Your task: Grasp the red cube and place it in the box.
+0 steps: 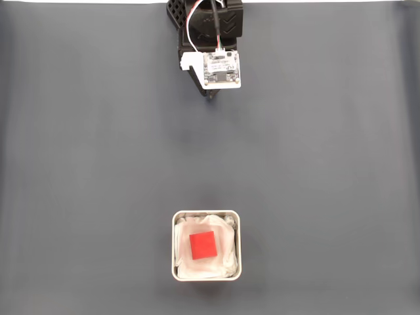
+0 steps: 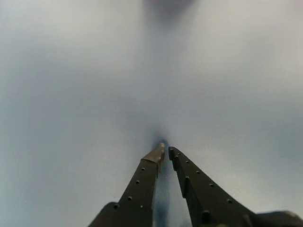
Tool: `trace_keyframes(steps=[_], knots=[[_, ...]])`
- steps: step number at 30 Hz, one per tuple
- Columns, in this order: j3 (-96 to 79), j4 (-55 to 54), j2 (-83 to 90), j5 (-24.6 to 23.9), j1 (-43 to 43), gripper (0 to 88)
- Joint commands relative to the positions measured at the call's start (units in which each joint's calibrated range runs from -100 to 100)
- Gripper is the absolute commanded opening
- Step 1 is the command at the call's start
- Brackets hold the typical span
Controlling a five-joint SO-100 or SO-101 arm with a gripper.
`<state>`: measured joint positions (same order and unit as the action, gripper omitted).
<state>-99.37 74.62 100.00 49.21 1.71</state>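
The red cube (image 1: pixel 203 245) lies inside the box (image 1: pixel 174 244), a small square metal tin lined with crumpled white material, near the bottom centre of the fixed view. My gripper (image 1: pixel 211 96) is far from it, folded back at the top centre under the arm's white board, its tip pointing down at the dark mat. In the wrist view the gripper (image 2: pixel 165 150) has its two black fingers almost touching at the tips, with nothing between them and bare grey surface just beneath.
A dark grey mat (image 1: pixel 85 164) covers the table, with a pale strip along the top edge. The arm's wrist is at the top centre.
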Motion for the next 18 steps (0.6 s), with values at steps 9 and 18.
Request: trace_keyframes(steps=[9,18], knots=[[-0.5,1.3,-0.1,-0.2,-0.4,0.0],[-0.5,1.3,-0.1,-0.2,-0.4,0.0]])
